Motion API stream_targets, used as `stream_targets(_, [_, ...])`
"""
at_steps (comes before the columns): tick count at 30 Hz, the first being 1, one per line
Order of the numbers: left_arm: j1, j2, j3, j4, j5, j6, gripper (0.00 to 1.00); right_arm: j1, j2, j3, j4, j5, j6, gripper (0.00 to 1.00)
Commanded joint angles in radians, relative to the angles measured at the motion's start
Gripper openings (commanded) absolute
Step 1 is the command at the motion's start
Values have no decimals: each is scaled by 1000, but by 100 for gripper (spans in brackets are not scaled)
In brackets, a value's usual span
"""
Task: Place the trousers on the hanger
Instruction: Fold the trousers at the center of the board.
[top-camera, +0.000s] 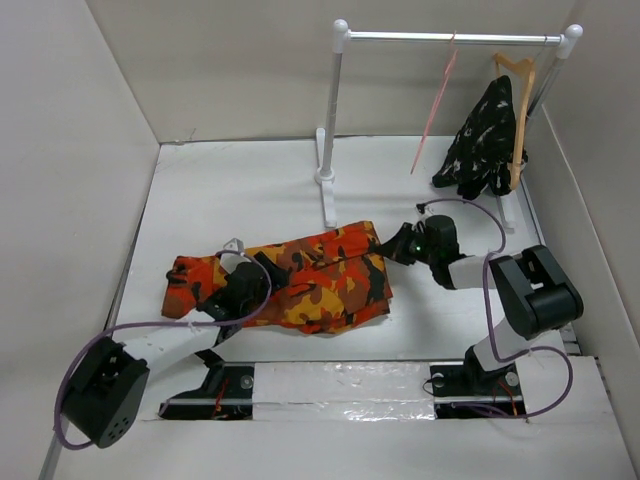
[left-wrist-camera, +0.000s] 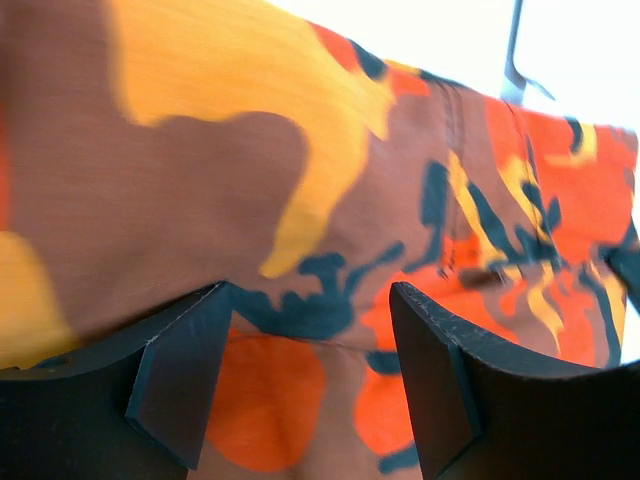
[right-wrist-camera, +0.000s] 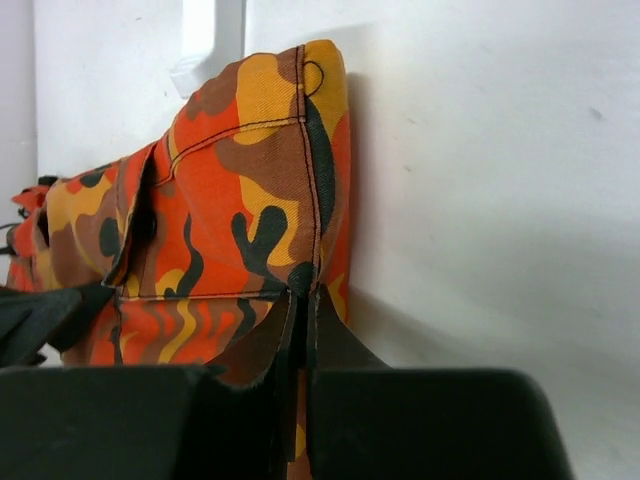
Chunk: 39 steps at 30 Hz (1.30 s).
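The camouflage trousers (top-camera: 320, 280) lie folded across the middle of the table. My left gripper (top-camera: 265, 275) sits low over their left-middle part. In the left wrist view its jaws (left-wrist-camera: 310, 370) stand wide apart with the cloth (left-wrist-camera: 300, 150) close beneath and between them. My right gripper (top-camera: 392, 248) is at the trousers' right edge. In the right wrist view it (right-wrist-camera: 305, 300) is shut on a seamed corner of the cloth (right-wrist-camera: 240, 190). The thin pink hanger (top-camera: 436, 105) hangs bare on the rail at the back.
A white rack (top-camera: 335, 110) with a metal rail (top-camera: 450, 36) stands at the back right. A wooden hanger (top-camera: 518, 80) on it carries a black-and-white garment (top-camera: 485, 140). The rack's foot (right-wrist-camera: 212, 40) lies just beyond the trousers. White walls close in both sides.
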Motion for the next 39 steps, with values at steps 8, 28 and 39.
stream_targets(8, [130,255,245,97,99,189,62,-55,-124,-116,63,3,-15,19])
stream_targets(28, [81,-24,228,143,308,287,23,215,-462,-219,-245,242,-42,0])
stream_targets(39, [81,55,354,228,409,385,18,253,-759,-199,-522,356,-32,13])
